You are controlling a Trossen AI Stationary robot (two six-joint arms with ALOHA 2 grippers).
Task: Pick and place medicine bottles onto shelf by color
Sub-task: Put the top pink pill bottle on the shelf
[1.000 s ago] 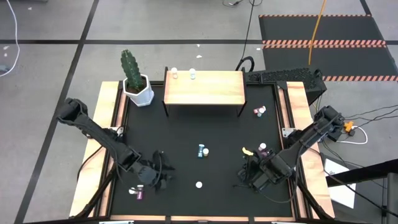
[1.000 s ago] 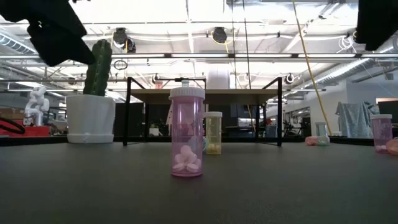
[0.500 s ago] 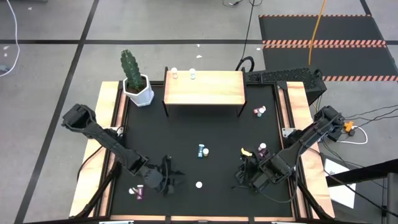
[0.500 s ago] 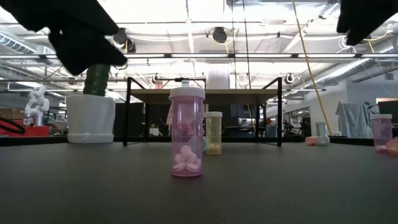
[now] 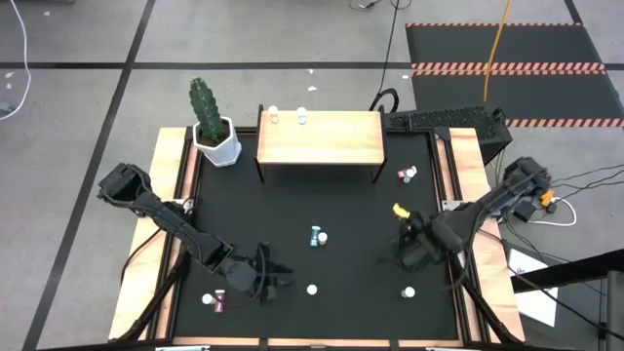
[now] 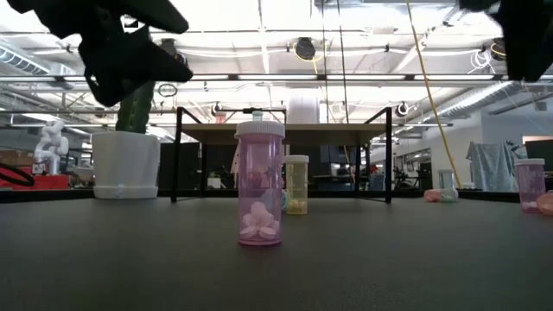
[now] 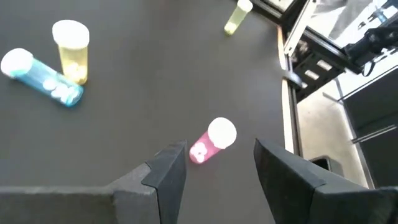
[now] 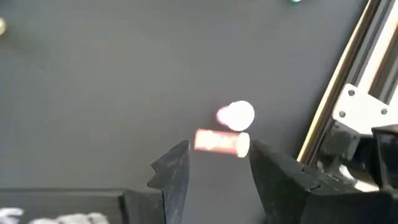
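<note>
While the left gripper (image 7: pixel 221 148) has slid up to the upright pink plastic medicine bottle with a white cap (image 7: pixel 211 142), its fingers spread and empty, you have a grasp lining up and nothing lifted. The right gripper (image 8: pixel 219 149) has moved up the table (jaws parted too) over a pink bottle lying flat (image 8: pixel 222 142). The light wooden shelf on black legs (image 5: pixel 322 138) stands well apart. From overhead the right arm hides that lying bottle.

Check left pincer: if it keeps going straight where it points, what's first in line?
Likely the upright pink bottle, seen between the open left pincer fingers and just ahead of them. Depth is unclear, so it could pass over the cap.
</note>
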